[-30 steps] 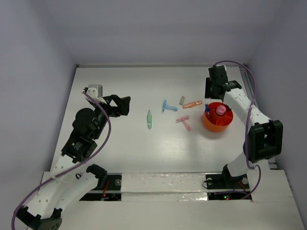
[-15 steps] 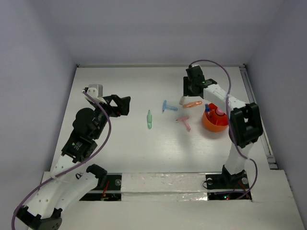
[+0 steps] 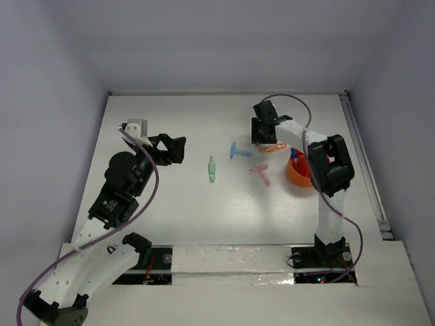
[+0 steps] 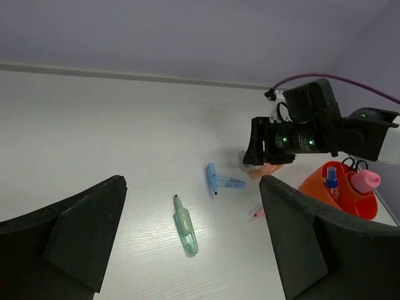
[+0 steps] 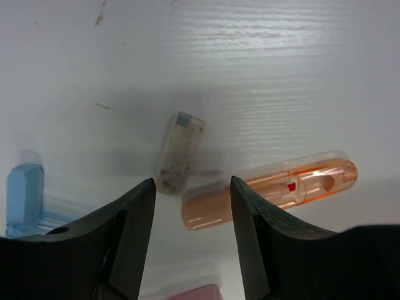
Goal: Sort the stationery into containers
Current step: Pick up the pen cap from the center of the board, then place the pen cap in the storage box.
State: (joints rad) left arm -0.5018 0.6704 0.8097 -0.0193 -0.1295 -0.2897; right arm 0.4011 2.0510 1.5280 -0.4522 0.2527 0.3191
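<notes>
The orange-red bowl [image 3: 297, 176] stands at the right, partly behind my right arm; in the left wrist view the bowl [image 4: 325, 195] holds the scissors [image 4: 353, 165], the pink tube [image 4: 364, 182] and a blue-capped piece [image 4: 332, 181]. My right gripper [image 3: 262, 140] is open, low over the table left of the bowl. In its wrist view the gripper [image 5: 192, 187] has the tan block [image 5: 178, 152] and the end of a clear orange tube [image 5: 275, 190] between its fingers. The pale green stick [image 3: 211, 169], light blue T-piece [image 3: 238, 151] and pink T-piece [image 3: 261, 174] lie mid-table. My left gripper [image 3: 173, 149] is open and empty at the left.
White walls close the table at the back and both sides. A metal rail [image 3: 360, 153] runs along the right edge. The right arm's purple cable [image 3: 299, 109] loops above the bowl area. The blue T-piece [image 5: 25, 194] lies just left of the right fingers.
My right arm has swung left from beside the bowl and come down over the tan block and orange tube. The left arm has not moved.
</notes>
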